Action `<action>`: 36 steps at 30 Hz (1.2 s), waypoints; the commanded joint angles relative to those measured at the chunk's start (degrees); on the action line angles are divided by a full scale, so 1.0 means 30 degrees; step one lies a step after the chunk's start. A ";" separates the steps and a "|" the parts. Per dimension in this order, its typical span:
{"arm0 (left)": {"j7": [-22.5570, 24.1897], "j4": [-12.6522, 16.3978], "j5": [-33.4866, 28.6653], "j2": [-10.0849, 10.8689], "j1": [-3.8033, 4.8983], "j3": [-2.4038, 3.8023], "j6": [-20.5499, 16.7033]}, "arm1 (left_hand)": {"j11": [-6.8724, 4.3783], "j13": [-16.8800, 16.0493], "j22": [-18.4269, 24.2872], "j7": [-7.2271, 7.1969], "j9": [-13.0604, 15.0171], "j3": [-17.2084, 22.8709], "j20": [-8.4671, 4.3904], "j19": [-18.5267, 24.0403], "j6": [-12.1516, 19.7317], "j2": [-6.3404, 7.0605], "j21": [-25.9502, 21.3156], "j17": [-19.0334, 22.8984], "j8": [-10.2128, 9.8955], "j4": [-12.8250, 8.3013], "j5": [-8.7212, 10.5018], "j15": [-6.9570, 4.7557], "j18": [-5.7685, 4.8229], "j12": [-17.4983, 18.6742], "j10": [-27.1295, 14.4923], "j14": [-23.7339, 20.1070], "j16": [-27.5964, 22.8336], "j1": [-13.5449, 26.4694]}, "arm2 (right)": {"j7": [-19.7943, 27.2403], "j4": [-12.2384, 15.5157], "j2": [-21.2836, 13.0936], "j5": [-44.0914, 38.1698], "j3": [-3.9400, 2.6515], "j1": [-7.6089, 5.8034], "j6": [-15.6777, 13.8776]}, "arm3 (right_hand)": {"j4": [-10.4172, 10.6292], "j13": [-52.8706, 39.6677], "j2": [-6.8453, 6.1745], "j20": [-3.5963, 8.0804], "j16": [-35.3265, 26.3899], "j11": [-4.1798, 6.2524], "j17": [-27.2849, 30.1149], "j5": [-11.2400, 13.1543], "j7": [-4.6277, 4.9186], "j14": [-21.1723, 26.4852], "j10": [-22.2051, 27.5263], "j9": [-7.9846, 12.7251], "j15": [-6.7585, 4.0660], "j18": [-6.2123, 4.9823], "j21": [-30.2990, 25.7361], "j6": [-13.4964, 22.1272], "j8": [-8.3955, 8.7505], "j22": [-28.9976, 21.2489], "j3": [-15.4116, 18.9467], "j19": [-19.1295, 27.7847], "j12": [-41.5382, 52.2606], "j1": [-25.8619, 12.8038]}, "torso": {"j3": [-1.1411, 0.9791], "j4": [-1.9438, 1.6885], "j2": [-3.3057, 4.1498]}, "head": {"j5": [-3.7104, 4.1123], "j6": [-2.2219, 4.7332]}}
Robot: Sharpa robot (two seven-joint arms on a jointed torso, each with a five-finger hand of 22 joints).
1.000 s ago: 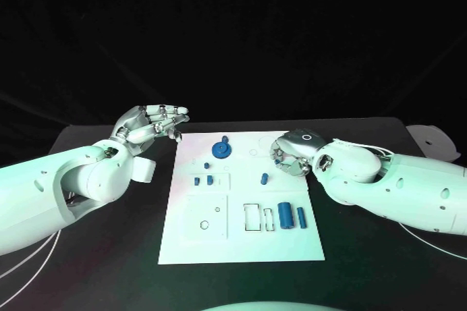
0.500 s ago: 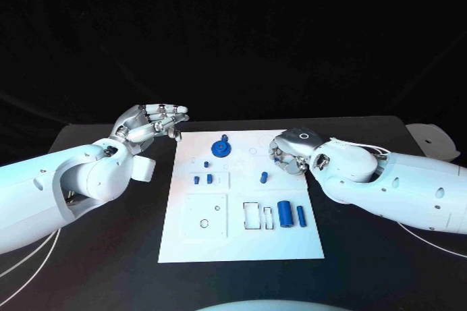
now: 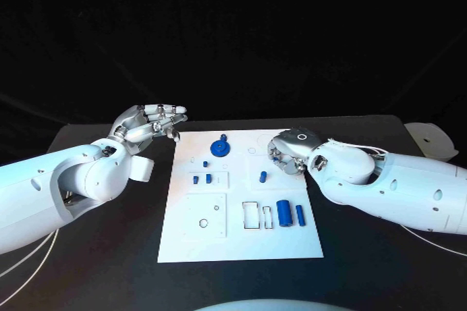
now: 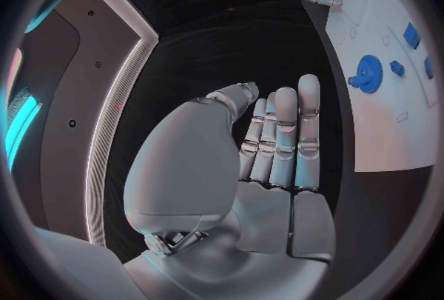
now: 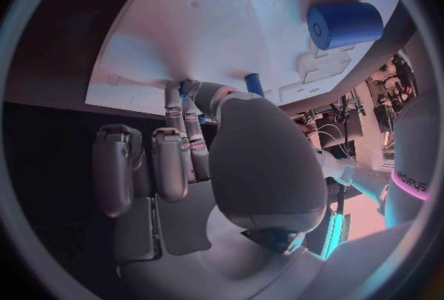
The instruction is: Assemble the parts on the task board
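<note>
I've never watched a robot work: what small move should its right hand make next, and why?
Probably lift the right hand with the small blue peg in it. The hand hangs over the task board, apparently holding that peg pinched in its fingers.

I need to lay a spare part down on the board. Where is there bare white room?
The task board is bare along its near edge, below the large blue cylinder. The far right corner is crowded by the right hand; the gear and small parts fill the upper middle.
</note>
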State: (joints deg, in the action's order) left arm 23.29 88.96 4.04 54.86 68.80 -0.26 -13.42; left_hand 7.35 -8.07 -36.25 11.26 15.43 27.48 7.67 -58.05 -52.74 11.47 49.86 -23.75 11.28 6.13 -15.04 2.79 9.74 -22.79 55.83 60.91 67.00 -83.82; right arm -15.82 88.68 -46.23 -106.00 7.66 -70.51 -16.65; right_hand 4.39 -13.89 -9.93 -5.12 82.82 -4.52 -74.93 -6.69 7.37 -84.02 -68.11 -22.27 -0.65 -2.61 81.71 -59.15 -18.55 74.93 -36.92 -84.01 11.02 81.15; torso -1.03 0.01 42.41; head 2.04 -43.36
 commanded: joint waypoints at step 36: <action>-0.0304 -0.0379 -0.0138 -0.0159 0.0000 0.0001 0.0157 | 0.0127 -0.0056 0.0012 0.0149 -0.0114 0.0124 0.0029 0.0108 0.0427 -0.0060 -0.0094 0.0171 -0.0216 -0.0228 -0.0071 0.0060 0.0261 -0.0237 -0.0644 -0.0148 -0.0068 0.0248 | -0.0336 0.4546 -0.1782 0.0409 -0.0199 -0.0241 -0.2926 | -0.0351 0.0037 0.0118 0.0114 0.0136 0.0398 -0.1024 -0.0087 0.0032 -0.1162 -0.0605 -0.0112 -0.0137 0.0320 0.0329 -0.0007 -0.0073 0.3813 -0.0049 -0.1019 -0.0286 -0.0084 | 0.0002 0.0009 -0.0017 | -0.0697 0.0318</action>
State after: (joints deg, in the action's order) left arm 22.07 87.77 3.98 54.60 68.77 -0.29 -13.41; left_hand 7.81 -8.20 -36.26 11.66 15.16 27.92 7.68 -58.04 -51.89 11.24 49.86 -23.29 10.84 5.69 -15.04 2.99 9.74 -23.28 54.24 60.70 67.00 -83.60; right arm -16.69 101.60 -51.68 -105.54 7.07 -71.36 -23.68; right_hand 3.68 -13.84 -9.73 -5.13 83.04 -4.61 -74.92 -6.63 7.16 -84.02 -68.39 -22.53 -0.64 -2.61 82.44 -58.92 -18.60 74.91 -37.01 -84.01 10.36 81.37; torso -1.02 0.03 42.34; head 0.49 -42.32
